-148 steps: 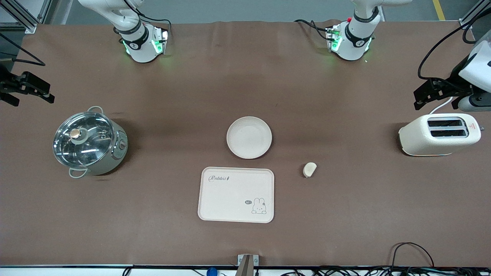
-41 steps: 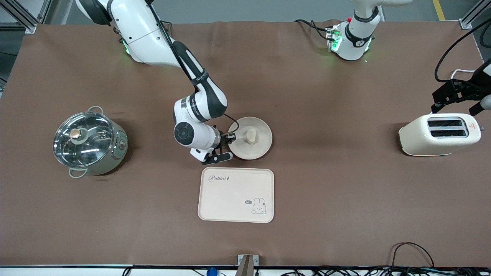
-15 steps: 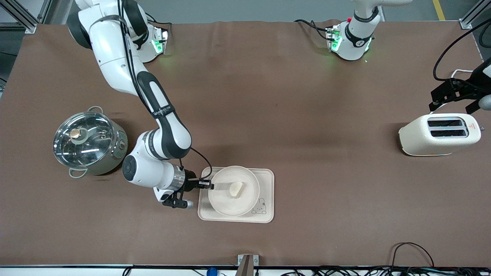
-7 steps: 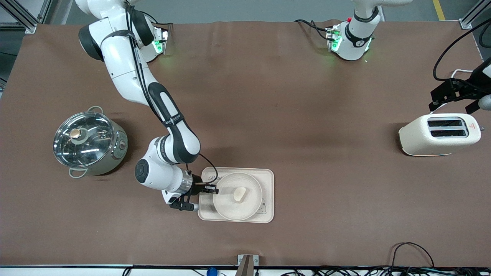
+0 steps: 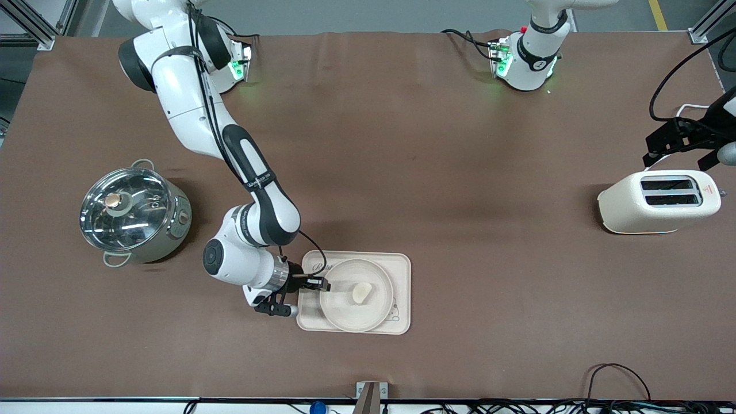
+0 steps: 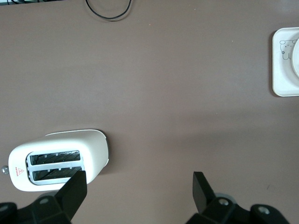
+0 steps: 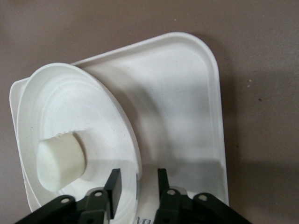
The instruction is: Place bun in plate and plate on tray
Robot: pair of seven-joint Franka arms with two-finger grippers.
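Note:
The round cream plate (image 5: 344, 311) lies on the Rabbit tray (image 5: 403, 273), covering most of it. The small cream bun (image 5: 361, 292) lies in the plate. My right gripper (image 5: 319, 284) is at the plate's rim on the side toward the right arm's end of the table. In the right wrist view my right gripper (image 7: 137, 184) is open and straddles the rim of the plate (image 7: 56, 93), with a gap on each side. The bun (image 7: 60, 161) and the tray (image 7: 182, 102) show there too. My left gripper (image 5: 681, 141) waits open and empty over the table by the toaster.
A cream toaster (image 5: 658, 201) stands at the left arm's end of the table and shows in the left wrist view (image 6: 56, 158). A lidded steel pot (image 5: 135, 215) stands at the right arm's end. Cables lie along the table edge nearest the front camera.
The right arm carried the plate with the bun from the table onto the tray. In the last second it shifted slightly toward the left arm's end and settled. The left arm has moved only a little.

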